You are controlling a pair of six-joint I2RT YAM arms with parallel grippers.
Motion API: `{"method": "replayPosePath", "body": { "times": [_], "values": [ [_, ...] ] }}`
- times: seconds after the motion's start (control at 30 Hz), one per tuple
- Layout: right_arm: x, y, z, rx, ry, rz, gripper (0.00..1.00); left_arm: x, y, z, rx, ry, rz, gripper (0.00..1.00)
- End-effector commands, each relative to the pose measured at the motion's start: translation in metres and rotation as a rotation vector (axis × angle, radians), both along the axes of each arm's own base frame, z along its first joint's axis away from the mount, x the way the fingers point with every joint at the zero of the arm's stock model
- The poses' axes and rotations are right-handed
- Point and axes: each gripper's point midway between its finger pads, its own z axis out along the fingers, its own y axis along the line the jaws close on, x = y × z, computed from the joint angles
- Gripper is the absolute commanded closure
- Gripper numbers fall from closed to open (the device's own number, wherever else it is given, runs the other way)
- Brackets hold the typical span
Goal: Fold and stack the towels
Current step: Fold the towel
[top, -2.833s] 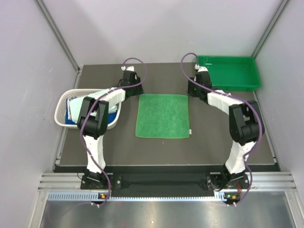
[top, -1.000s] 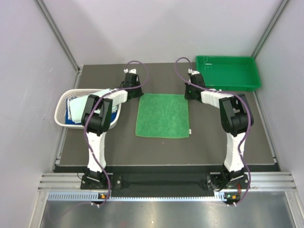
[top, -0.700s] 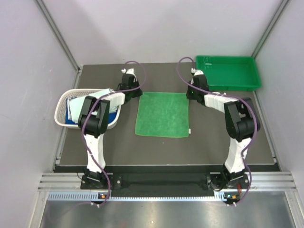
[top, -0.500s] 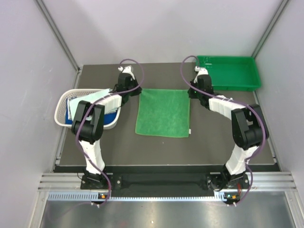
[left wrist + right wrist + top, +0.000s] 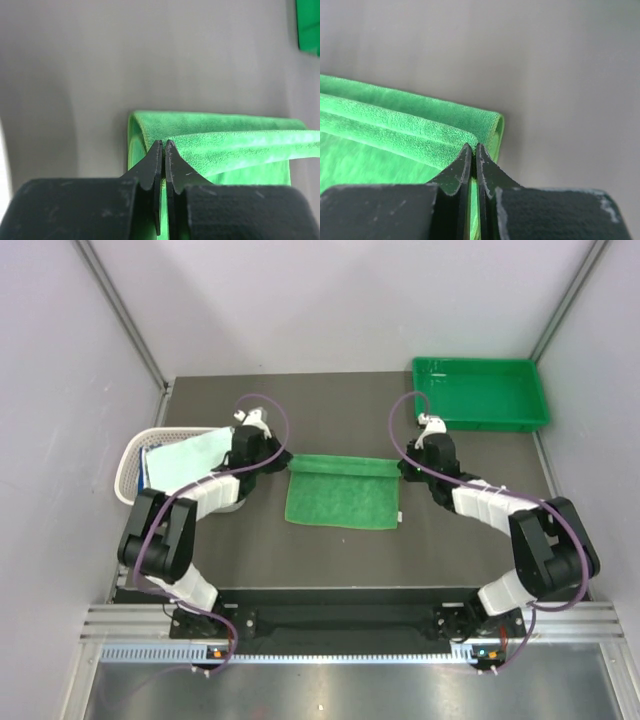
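A bright green towel (image 5: 343, 498) lies in the middle of the dark table, its far edge lifted and doubled back toward me. My left gripper (image 5: 282, 462) is shut on the towel's far left corner. In the left wrist view the pinched cloth (image 5: 225, 145) runs off to the right from the closed tips (image 5: 163, 143). My right gripper (image 5: 403, 469) is shut on the far right corner, and the right wrist view shows the folded edge (image 5: 395, 125) leading left from its tips (image 5: 473, 146). More towels sit in the basket, a pale mint-white one (image 5: 190, 454) on top.
The white lattice basket (image 5: 127, 468) stands at the table's left edge, just beside my left arm. A rigid green tray (image 5: 480, 392) sits at the back right corner. Grey walls close in the table on three sides.
Both grippers have drawn back toward me with the towel's far corners pinched, lifting the far edge and carrying it over the cloth. The visible green area is shorter from far to near.
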Motion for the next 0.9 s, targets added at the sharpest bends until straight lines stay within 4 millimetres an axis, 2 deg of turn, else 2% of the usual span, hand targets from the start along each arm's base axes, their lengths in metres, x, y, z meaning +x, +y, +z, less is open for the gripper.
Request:
{"method": "replayPosePath", "body": {
  "times": [0.0,0.13,0.33,0.7,0.87],
  "values": [
    [-0.003,0.004,0.027,0.048,-0.102,-0.021,1.0,-0.007,0.005,0.027,-0.044,-0.097,0.021,1.0],
    [-0.027,0.011,0.017,0.053,-0.089,-0.011,1.0,-0.025,0.007,0.022,-0.053,-0.09,0.013,1.0],
    [-0.051,0.017,0.008,0.053,-0.082,-0.013,1.0,-0.045,0.01,0.019,-0.056,-0.088,0.005,1.0],
    [-0.069,0.004,0.012,0.046,-0.095,-0.065,1.0,-0.072,0.005,0.013,-0.064,-0.077,-0.037,1.0],
    [-0.079,0.005,0.008,0.049,-0.087,-0.056,1.0,-0.079,0.004,0.01,-0.059,-0.072,-0.036,1.0]
  ]
}}
